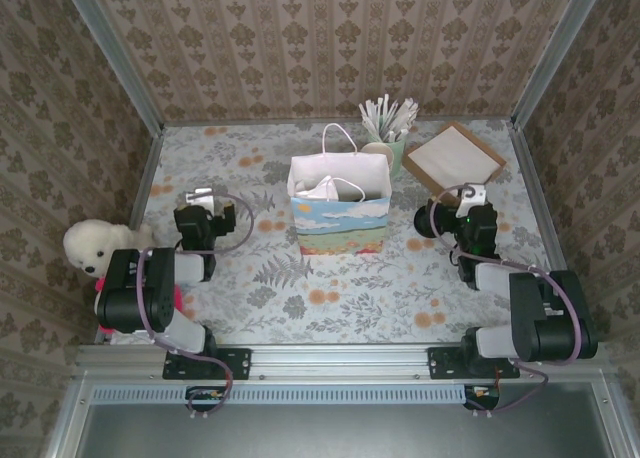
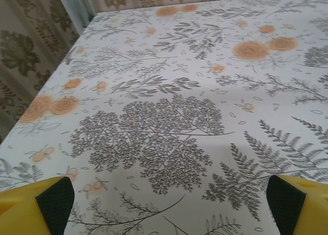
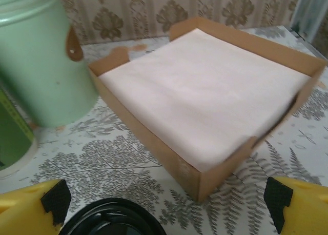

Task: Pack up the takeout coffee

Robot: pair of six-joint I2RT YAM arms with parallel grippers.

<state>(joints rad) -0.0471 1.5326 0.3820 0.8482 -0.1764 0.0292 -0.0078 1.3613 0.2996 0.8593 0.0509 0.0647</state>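
Coffee [image 3: 113, 219] stands on the table [image 2: 169, 91] at the right, near the bag's [image 1: 340, 228] right side and close in front of the right gripper [image 3: 168, 201]. That gripper's yellow fingers [image 3: 31, 207] are spread wide with nothing held, and the lid lies low between them in the wrist view. The left gripper [image 2: 169, 200] is spread just as wide and empty over bare table on the left, well apart from the cup.

Handling, as a guess: a paper cup is light when empty, and heavier and prone to slosh if filled; I cannot tell which this is. Its wall is soft and would buckle under a hard squeeze. The plastic lid is slick and might pop off if the cup were lifted by it. The best hold is around the wall just below the lid's rim, closing gently and keeping it upright into the bag's open top.

Looks: a round, glossy black lid with a raised ring, seen from above. The cup's wall is hidden beneath it, and from the top camera it reads as a small dark disc. Beyond it stand a mint pot [image 3: 41, 55] and a napkin tray [image 3: 169, 163]
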